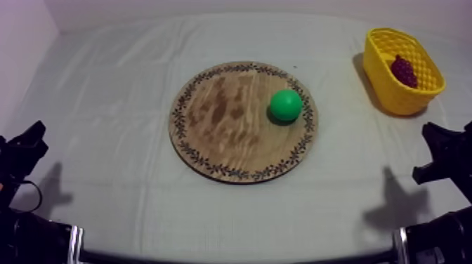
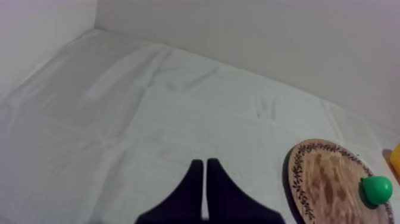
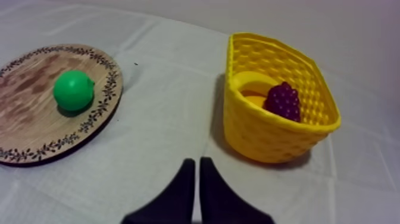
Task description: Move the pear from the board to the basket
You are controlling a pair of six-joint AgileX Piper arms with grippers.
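The pear sits on the wooden board, close to its right rim, on the side toward the yellow basket at the table's far right corner. The basket already holds grapes. Both the left gripper and right gripper are raised above the table at its left and right sides, fingers pressed into a narrow wedge, holding nothing.

Step in hand, we judge: the reach. We would use the right arm, which is nearer pear and basket. Spread the fingers fully before descending and come down centred over the pear's widest part. Close gently, as the smooth round body may roll. Lift above the basket rim before crossing.
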